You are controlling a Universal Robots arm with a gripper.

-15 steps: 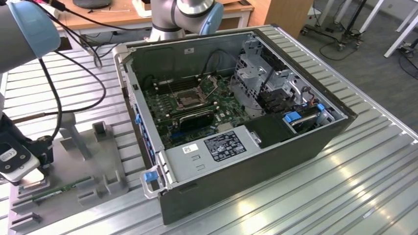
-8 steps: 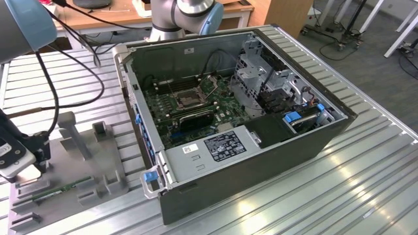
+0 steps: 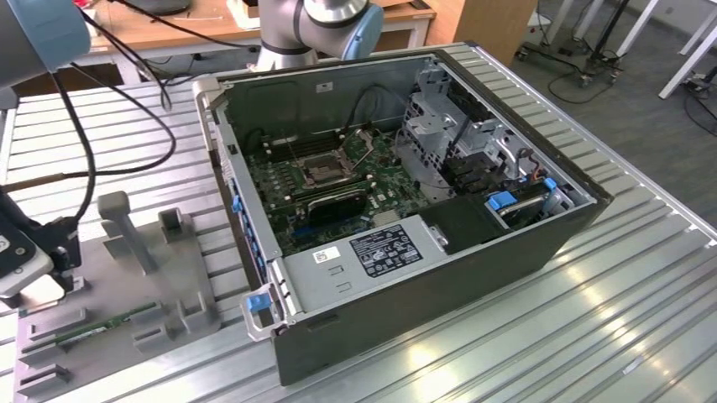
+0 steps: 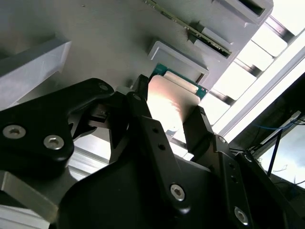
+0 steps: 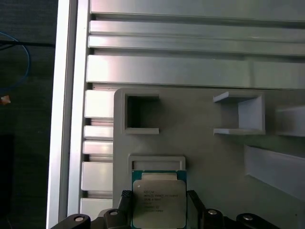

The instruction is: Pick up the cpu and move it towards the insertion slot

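- Silvery cpu (image 5: 158, 202) sits between the 2 black jaws, which are clamped on its sides, just over the grey holder (image 5: 214, 162) in the first wrist view.
- Insertion slot (image 3: 317, 168) is well apart from it, inside the computer case (image 3: 448, 294), in the upper middle of the exterior view.
- Thin edges give little hold, so the chip could tip or slip out.
- Case walls could bump it.

1. The exterior view looks down at a slant from high up, well back, over the whole case (image 3: 426, 218) and the fixture (image 3: 112, 285) at the exterior view's left.
2. The first wrist view faces straight down on the fixture (image 5: 200, 157), close.
3. The second wrist view looks along the fingers (image 4: 157, 138) at a slant, closer still.
4. Both wrist views share the cpu (image 5: 158, 200) and its pocket (image 5: 157, 160).
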